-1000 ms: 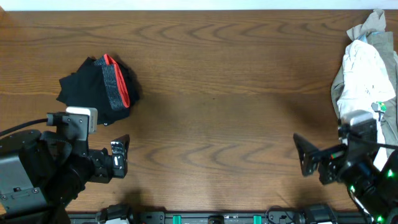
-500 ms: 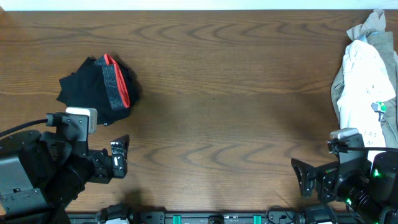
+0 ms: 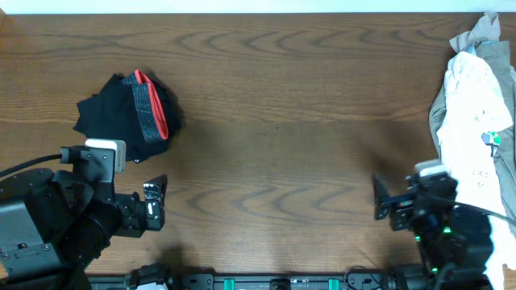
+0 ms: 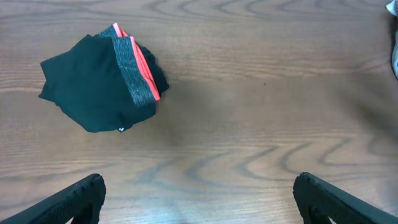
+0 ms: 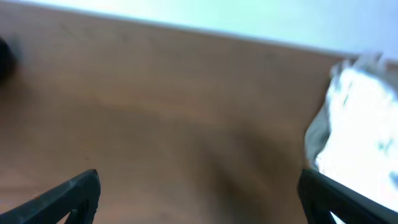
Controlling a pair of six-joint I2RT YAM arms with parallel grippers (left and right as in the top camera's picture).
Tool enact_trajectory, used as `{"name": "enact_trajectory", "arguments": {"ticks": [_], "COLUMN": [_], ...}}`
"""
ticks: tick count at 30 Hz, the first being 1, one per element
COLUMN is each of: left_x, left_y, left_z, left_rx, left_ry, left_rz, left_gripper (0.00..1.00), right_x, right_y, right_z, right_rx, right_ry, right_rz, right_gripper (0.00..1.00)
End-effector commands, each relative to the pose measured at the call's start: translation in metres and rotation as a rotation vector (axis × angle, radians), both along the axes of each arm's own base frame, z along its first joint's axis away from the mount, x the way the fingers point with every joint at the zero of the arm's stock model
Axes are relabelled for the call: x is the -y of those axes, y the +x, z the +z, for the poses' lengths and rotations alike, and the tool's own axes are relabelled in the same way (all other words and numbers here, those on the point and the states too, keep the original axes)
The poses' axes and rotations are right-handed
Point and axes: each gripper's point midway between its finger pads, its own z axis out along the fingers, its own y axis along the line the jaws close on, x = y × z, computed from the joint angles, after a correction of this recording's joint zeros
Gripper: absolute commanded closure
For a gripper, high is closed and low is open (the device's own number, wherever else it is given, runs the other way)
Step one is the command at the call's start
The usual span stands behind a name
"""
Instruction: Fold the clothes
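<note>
A bundled black garment (image 3: 121, 117) with a grey waistband edged red lies at the table's left; the left wrist view shows it (image 4: 93, 87) at upper left. A heap of white and beige clothes (image 3: 476, 97) sits at the right edge, blurred in the right wrist view (image 5: 367, 124). My left gripper (image 3: 156, 205) is open near the front edge, just in front of the black garment and apart from it; nothing lies between its fingers (image 4: 81, 199). My right gripper (image 3: 379, 201) is open too, left of the white heap, over bare wood (image 5: 199, 196).
The wooden table (image 3: 282, 121) stretches between the two garment piles. Its far edge meets a pale strip (image 3: 258, 5) at the top. The arms' bases (image 3: 282, 282) line the front edge.
The right arm has come down lower, its open gripper shifting slightly left. The left arm and both garment piles have not moved.
</note>
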Motion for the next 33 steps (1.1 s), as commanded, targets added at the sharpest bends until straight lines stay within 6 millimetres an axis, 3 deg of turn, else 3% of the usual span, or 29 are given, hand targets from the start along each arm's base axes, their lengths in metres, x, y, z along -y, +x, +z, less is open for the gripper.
{"name": "enact_trajectory", "arguments": {"ticks": [1, 6, 15, 33], "left_x": [0.001, 0.001, 0.001, 0.001], "left_y": [-0.001, -0.001, -0.001, -0.001], "left_z": [0.001, 0.001, 0.001, 0.001], "left_rx": [0.0, 0.0, 0.0, 0.0], "left_ry": [-0.005, -0.005, -0.006, -0.006], "left_rz": [0.003, 0.003, 0.003, 0.003], "left_gripper": [0.02, 0.02, 0.02, 0.02], "right_x": [0.007, 0.007, 0.001, 0.0], "right_y": [-0.003, -0.008, -0.009, -0.01], "right_z": [-0.029, -0.071, -0.123, -0.128], "right_rx": [-0.002, -0.029, -0.082, -0.102], "right_ry": [-0.026, -0.027, -0.013, -0.012], "right_rz": [-0.024, -0.024, 0.008, 0.012], "right_gripper": [0.01, 0.01, 0.01, 0.01]}}
